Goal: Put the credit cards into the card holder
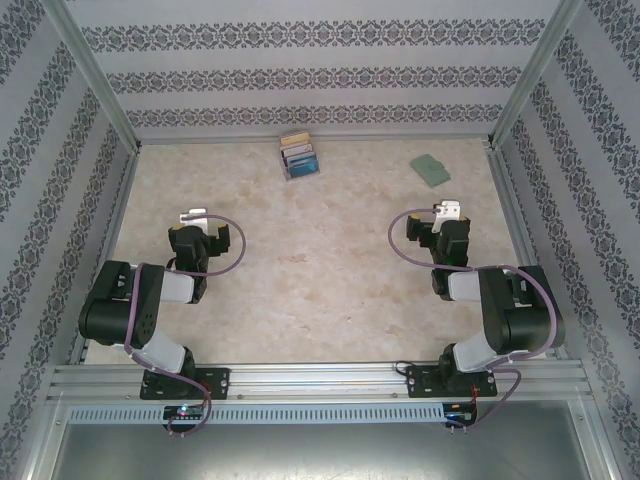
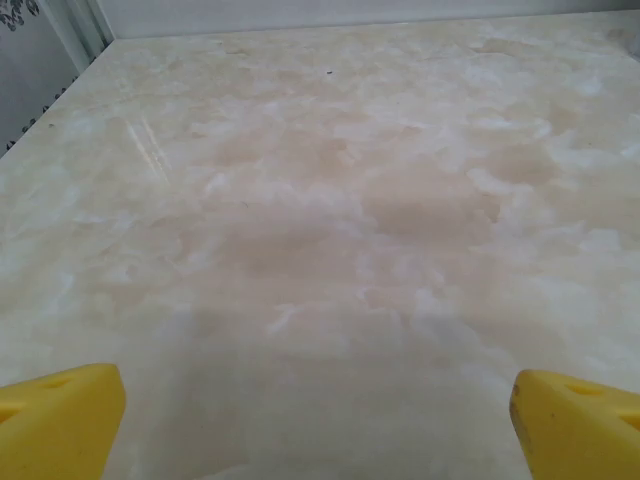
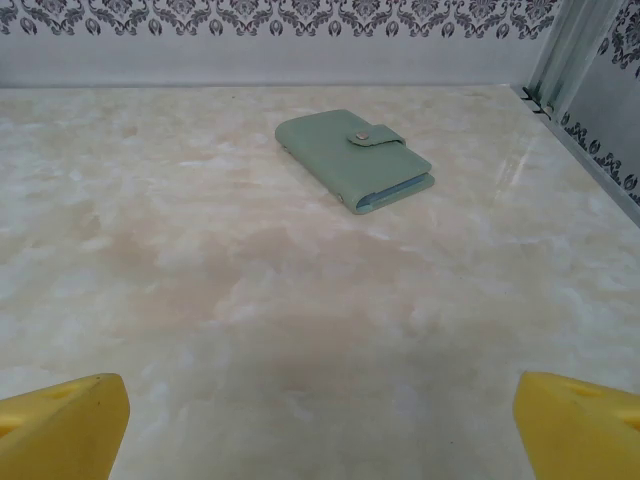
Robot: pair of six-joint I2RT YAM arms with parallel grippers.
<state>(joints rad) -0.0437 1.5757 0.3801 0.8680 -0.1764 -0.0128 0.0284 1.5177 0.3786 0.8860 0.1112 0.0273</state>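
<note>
Right hand open; credit cards in rack, card holder closed.

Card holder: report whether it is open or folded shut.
Folded shut: the card holder lies flat on the table, its tab snapped down over the top cover.
</note>
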